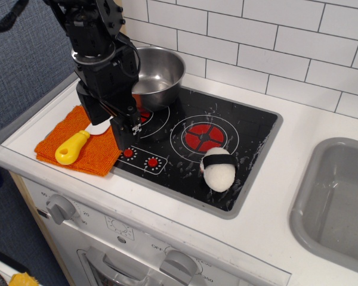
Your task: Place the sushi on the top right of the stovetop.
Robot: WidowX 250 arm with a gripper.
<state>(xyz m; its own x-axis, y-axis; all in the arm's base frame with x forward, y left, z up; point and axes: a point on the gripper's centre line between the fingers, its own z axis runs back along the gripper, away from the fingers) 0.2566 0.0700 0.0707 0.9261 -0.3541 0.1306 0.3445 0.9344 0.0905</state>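
Note:
The sushi (218,170), a white rice ball with a black band, lies on the front right part of the black stovetop (250,128), just in front of the right red burner. My gripper (106,124) hangs over the stovetop's left edge, well to the left of the sushi and apart from it. Its jaws are open and hold nothing.
A steel pot (158,74) stands on the back left burner, right behind my arm. An orange cloth (77,149) with a yellow-handled utensil (71,147) lies left of the stovetop. A grey sink (340,202) is at the right. A white tiled wall runs along the back.

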